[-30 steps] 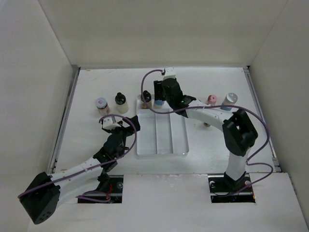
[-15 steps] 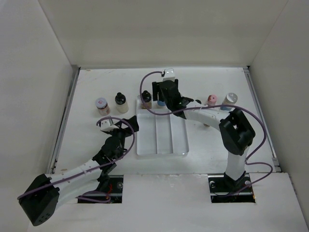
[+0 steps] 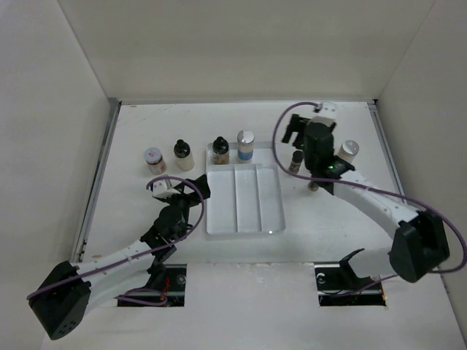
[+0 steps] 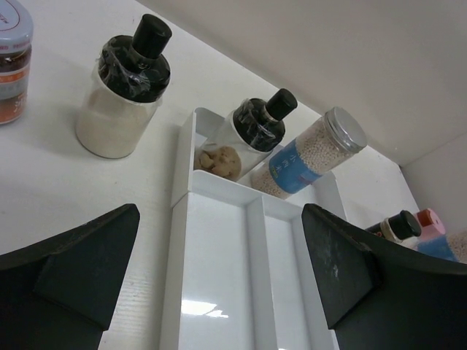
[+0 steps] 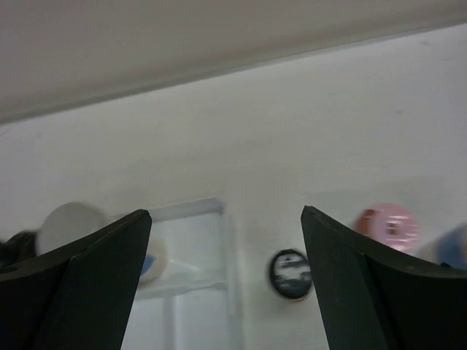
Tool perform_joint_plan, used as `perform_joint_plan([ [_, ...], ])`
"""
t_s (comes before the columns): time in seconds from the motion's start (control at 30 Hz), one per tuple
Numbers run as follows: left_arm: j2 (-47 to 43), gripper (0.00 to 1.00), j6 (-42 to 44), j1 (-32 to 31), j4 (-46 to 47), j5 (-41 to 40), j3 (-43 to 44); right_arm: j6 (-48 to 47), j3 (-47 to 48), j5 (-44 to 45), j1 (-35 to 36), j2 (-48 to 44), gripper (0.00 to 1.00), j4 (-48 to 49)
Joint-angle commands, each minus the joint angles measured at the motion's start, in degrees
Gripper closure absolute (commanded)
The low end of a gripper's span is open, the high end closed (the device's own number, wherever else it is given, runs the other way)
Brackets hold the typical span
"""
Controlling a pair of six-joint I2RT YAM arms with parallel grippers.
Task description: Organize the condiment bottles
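Note:
Several condiment bottles stand upright. A black-capped bottle with tan contents (image 3: 220, 151) (image 4: 244, 138) and a silver-capped, blue-labelled one (image 3: 245, 146) (image 4: 306, 157) stand at the far end of the clear tray (image 3: 244, 219) (image 4: 219, 292). Left of the tray are a black-capped white bottle (image 3: 183, 155) (image 4: 124, 95) and a labelled jar (image 3: 153, 159). On the right, a small black-capped bottle (image 3: 296, 160) (image 5: 290, 273), a pink cap (image 5: 387, 226) and a silver-capped bottle (image 3: 348, 151). My right gripper (image 3: 303, 138) (image 5: 226, 284) hovers open above the small one. My left gripper (image 3: 182, 188) (image 4: 219, 277) is open and empty at the tray's left side.
White walls close in the table on the left, back and right. A small brown object (image 3: 312, 186) lies on the table under the right arm. The right arm reaches in from the near right corner.
My right gripper opened, left the silver-capped blue-labelled bottle standing at the tray's far end, and swung right to above the small black-capped bottle. The left arm has hardly moved.

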Motion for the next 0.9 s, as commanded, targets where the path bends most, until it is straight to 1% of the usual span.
perform_joint_plan([
  [0.0, 0.34, 0.03, -0.35, -0.44, 2.86, 0.46, 0.27, 4.32, -6.03, 6.35, -7.79, -6.88, 0.1, -1.1],
  [0.03, 0.26, 0.03, -0.44, -0.53, 2.95, 0.46, 0.18, 4.41, -7.44, 8.11, -9.73, -8.38, 0.09, -1.81],
  [0.1, 0.08, 0.03, -0.44, -0.79, 3.13, 0.46, 0.18, 3.97, -9.38, 11.36, -13.16, -10.58, 0.03, -3.3],
  [0.17, 0.52, 0.03, -0.44, -0.79, 3.13, 0.55, 0.27, 3.18, -9.57, 12.17, -16.15, -10.68, 0.0, -5.41],
  [0.23, 1.13, 0.03, -0.53, -0.79, 3.21, 0.55, 0.27, 2.74, -8.6, 9.46, -17.22, -9.72, 0.04, -6.91],
  [0.3, 1.57, 0.03, -0.53, -0.88, 3.65, 0.9, 0.35, 2.13, -7.99, 5.51, -16.61, -8.93, 0.08, -6.3],
  [0.4, 1.66, 0.03, -0.44, -0.7, 3.74, 0.99, 0.44, 2.47, -6.41, 0.23, -15.9, -5.68, 0.2, -6.38],
  [0.47, 1.31, 0.03, -0.44, -0.7, 3.74, 0.99, 0.18, 3.26, -5.61, -1.45, -15.9, -3.22, 0.27, -6.38],
  [0.53, 1.4, 0.03, -0.44, -0.79, 3.74, 0.99, 0.18, 3.97, -5.35, -2.59, -15.9, -2.07, 0.27, -6.12],
  [0.67, 2.1, 0.03, -0.53, -0.79, 3.74, 0.99, 0.35, 5.64, -4.03, -3.04, -16.87, 0.74, 0.22, -6.56],
  [0.8, 2.01, 0.03, -0.53, -0.79, 3.74, 1.08, 0.35, 5.73, -2.71, -3.65, -17.05, 4.34, 0.22, -6.47],
  [0.87, 2.01, 0.03, -0.53, -0.79, 3.74, 1.08, 0.27, 5.9, -1.92, -4.09, -17.57, 5.84, 0.24, -6.21],
])
